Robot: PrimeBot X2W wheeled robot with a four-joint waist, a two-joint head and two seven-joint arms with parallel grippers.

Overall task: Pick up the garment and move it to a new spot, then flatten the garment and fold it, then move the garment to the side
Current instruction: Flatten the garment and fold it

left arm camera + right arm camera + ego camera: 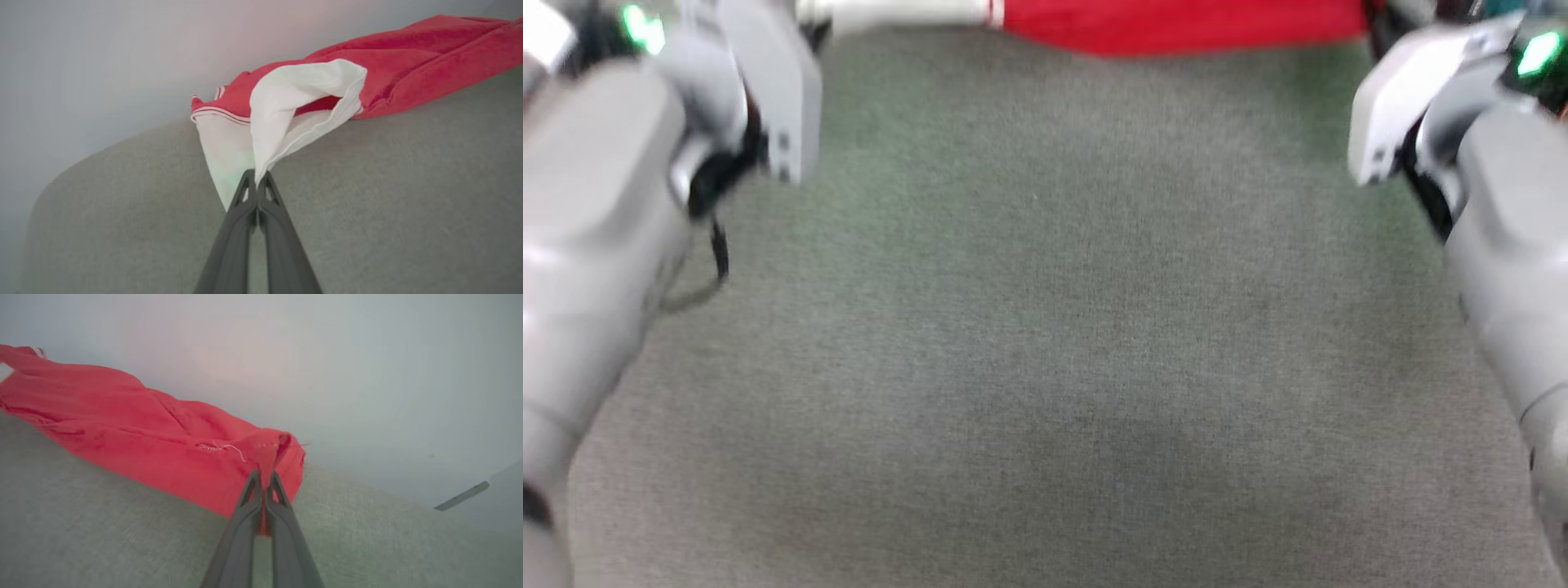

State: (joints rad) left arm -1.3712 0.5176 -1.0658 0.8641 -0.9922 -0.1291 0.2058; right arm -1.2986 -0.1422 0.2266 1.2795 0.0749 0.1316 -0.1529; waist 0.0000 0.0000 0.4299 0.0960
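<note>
Where the grey-green, felt-like table [1045,327] reaches its far edge, the garment [388,69] lies strung out, soft red cloth with a limp white sleeve and red-striped trim. The left gripper [257,176] is pinched tight on that sleeve's hem. The right gripper [264,475] is clamped on a red corner trailing loose thread.

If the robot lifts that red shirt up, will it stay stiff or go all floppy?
Probably floppy: the garment sags and creases between the two pinches. It is likely light too, since the left gripper holds its white sleeve by a thin edge. It may drag rather than slide on the fuzzy grey surface.
</note>
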